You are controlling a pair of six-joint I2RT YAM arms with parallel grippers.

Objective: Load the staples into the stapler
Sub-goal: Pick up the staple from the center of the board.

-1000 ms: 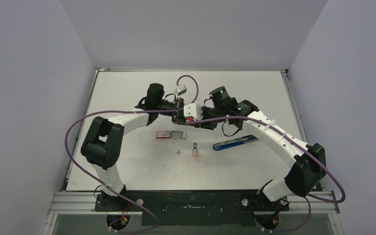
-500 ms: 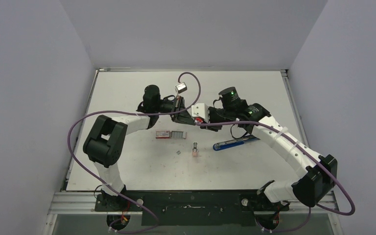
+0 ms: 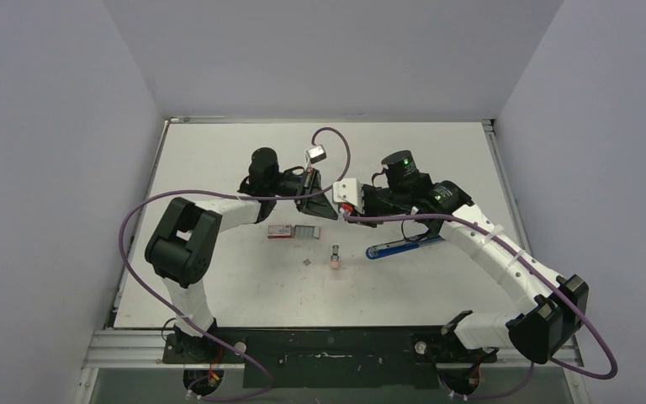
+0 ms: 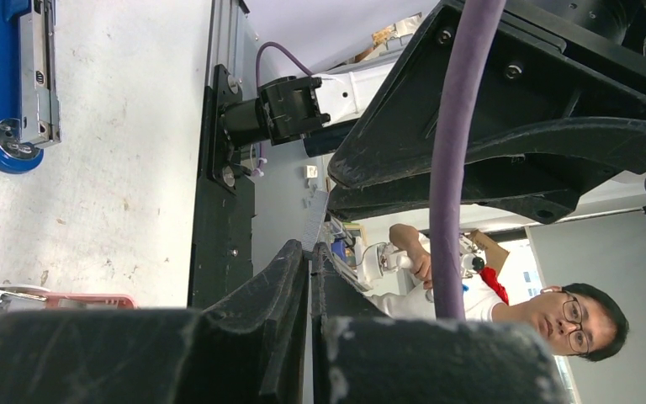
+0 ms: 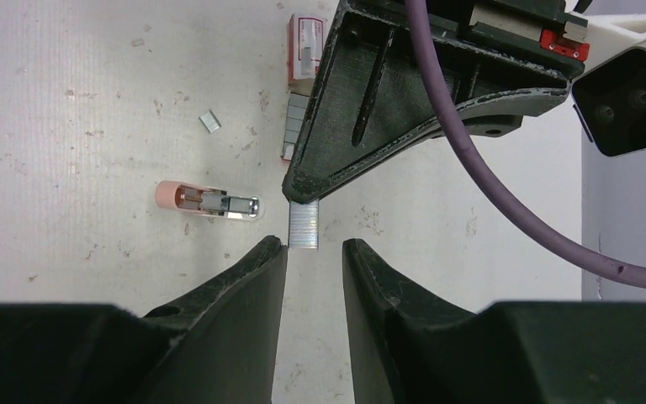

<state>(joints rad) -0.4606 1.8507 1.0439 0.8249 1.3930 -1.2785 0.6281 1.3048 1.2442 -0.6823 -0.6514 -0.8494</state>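
You see a slim blue stapler (image 4: 8,84), a short silvery-grey metal staple strip (image 5: 304,225), a small red-and-white cardboard box (image 5: 303,50), a small pink block (image 5: 172,195), and a white speckled tabletop (image 5: 92,126).

My top camera looks down from behind my arm bases (image 3: 192,335) over the whole table (image 3: 219,160), the left wrist camera peers low across it towards them, and the right stares straight down, close, both catching the staple strip (image 5: 304,225).

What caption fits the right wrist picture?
Left tool holds a staple strip just ahead of the open right tool.
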